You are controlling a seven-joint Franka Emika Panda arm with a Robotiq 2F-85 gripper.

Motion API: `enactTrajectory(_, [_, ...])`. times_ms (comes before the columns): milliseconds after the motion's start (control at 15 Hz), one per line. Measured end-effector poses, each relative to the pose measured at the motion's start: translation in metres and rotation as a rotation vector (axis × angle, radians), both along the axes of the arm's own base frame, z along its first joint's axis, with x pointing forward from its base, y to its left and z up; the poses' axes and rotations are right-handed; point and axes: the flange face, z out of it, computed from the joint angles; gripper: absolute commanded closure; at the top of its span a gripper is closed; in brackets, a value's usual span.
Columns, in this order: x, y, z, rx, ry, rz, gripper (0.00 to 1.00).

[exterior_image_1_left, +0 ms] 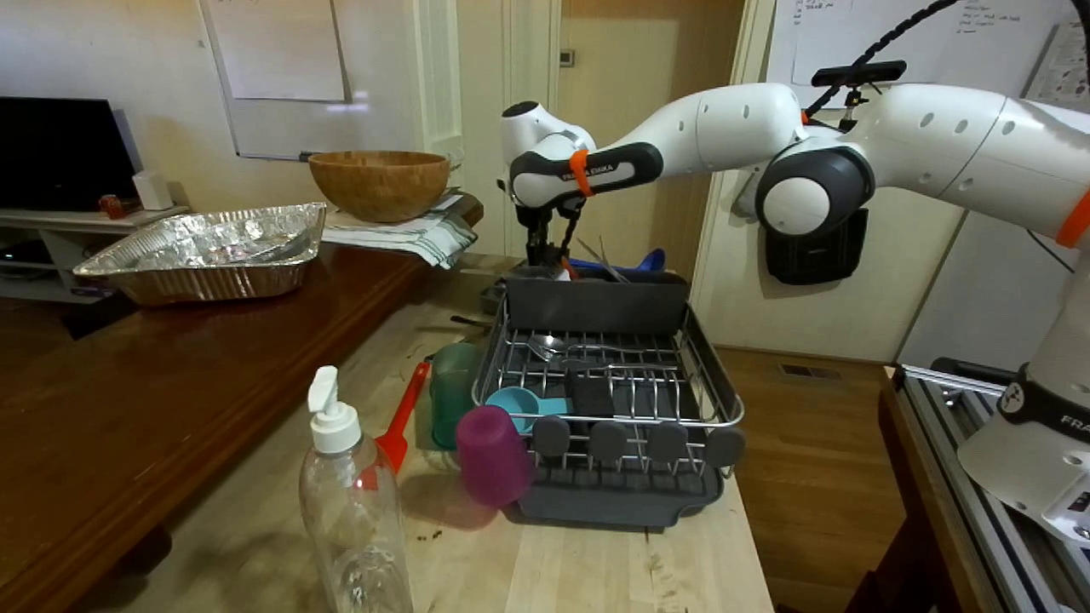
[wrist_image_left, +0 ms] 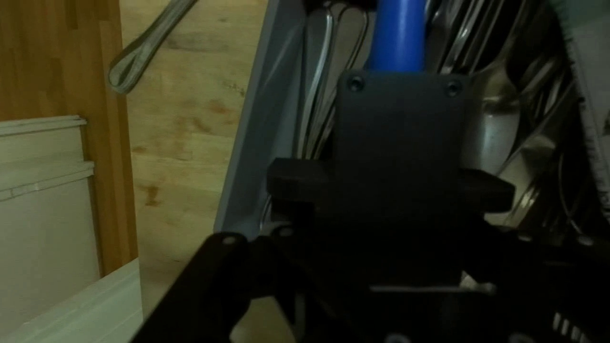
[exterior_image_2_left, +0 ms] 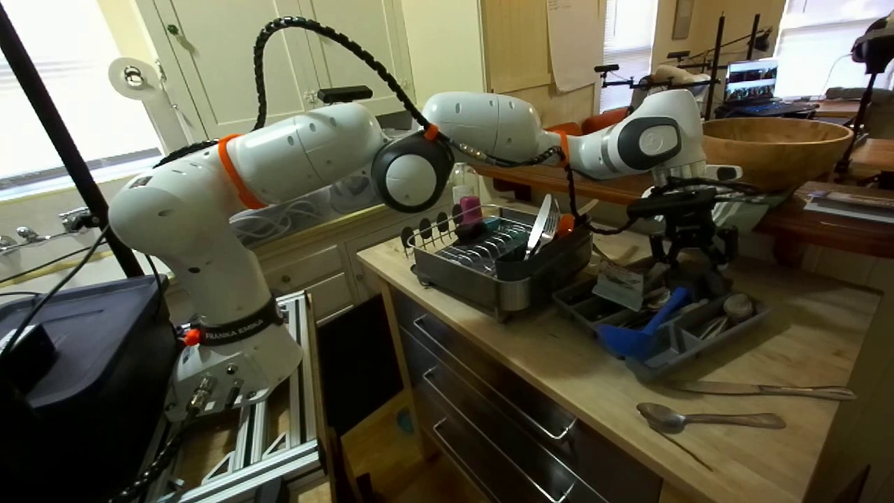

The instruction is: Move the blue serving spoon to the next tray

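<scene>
1. So, nearest in an exterior view, a metal spoon (exterior_image_2_left: 705, 419) and a table knife (exterior_image_2_left: 765, 390) lie on the bench (exterior_image_2_left: 782, 454), near each other but apart.
2. Just behind the knife stands a grey cutlery tray (exterior_image_2_left: 712, 341), split into compartments and crowded with metal cutlery (wrist_image_left: 493, 128).
3. The blue serving spoon (exterior_image_2_left: 639, 339) is at this tray: its bowl is over the near edge, whether resting there or hanging just above I cannot tell, and its handle slants up towards the jaws.
4. The jaws point down over the tray. In the wrist view the blue handle runs in behind their dark block, and they are clamped on it.
5. Farther off, beside the tray, comes a dish rack (exterior_image_2_left: 461, 279); metal utensils (exterior_image_2_left: 539, 227) lean in the holder (exterior_image_2_left: 524, 269) at its near side.
6. At the rack's far end a magenta cup (exterior_image_2_left: 470, 209) stands tilted against a corner.
7. Beyond the cup, farthest away, is a clear pump bottle (exterior_image_2_left: 464, 183).
</scene>
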Motion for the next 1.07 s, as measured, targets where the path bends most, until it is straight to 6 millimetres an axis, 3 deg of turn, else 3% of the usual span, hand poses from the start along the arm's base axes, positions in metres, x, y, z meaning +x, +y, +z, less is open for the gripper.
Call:
enactTrajectory(467, [0.002,0.012,0.002,0.000,0.008,0.013,0.61])
enactTrajectory(533, [0.003,0.014,0.002,0.000,0.009,0.015,0.28])
enactTrajectory(600, [0.003,0.017,0.002,0.001,0.015,0.015,0.09])
enactTrajectory(733, [0.000,0.020,0.002,0.005,0.042,0.009,0.00])
enactTrajectory(1067, [-0.005,0.025,0.009,0.012,0.094,-0.011,0.00])
